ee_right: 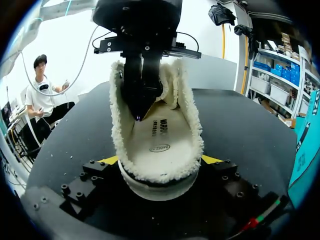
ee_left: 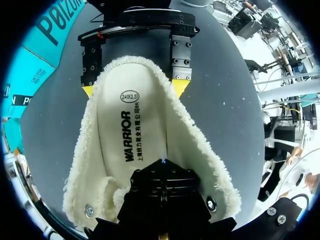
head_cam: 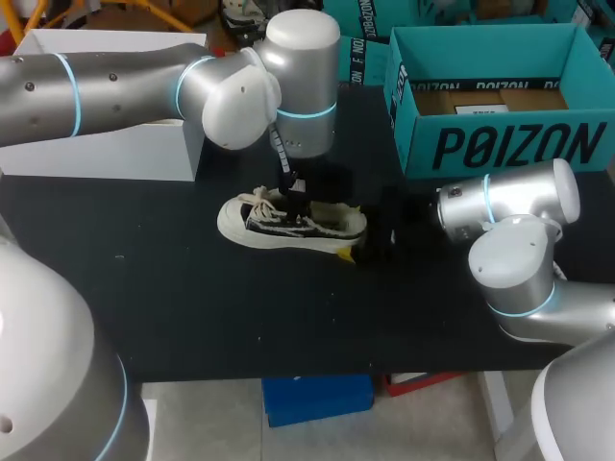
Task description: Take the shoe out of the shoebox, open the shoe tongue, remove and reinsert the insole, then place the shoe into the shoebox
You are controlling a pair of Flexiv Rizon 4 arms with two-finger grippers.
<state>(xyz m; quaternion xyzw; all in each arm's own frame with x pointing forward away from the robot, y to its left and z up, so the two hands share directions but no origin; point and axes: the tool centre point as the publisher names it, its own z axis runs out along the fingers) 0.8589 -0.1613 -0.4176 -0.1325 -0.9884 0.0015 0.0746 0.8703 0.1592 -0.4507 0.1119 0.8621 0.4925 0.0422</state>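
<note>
Two boxes on the black table [head_cam: 192, 307]: the teal shoebox [head_cam: 509, 144] at the far right, open side up, and a white box [head_cam: 96, 158] at the far left, partly under my left arm. Neither touches the shoe.

The shoe [head_cam: 279, 226] stands on its sole mid-table, outside the shoebox and apart from it, heel toward my right arm. Its fleece-lined mouth is spread wide, and the insole [ee_left: 130, 125] lies flat inside, in full view.

The right gripper [ee_right: 160, 160] comes in low at the heel. Its fingers are spread wide, with one yellow tip [ee_left: 180, 86] low on each side of the heel, straddling it without clamping it.

The left gripper [ee_right: 140, 112] comes straight down into the shoe's mouth near the tongue end. Its fingers look pressed together into a single point that sits on or just above the insole. The view is poor there, so I can't say whether anything is pinched between them.
</note>
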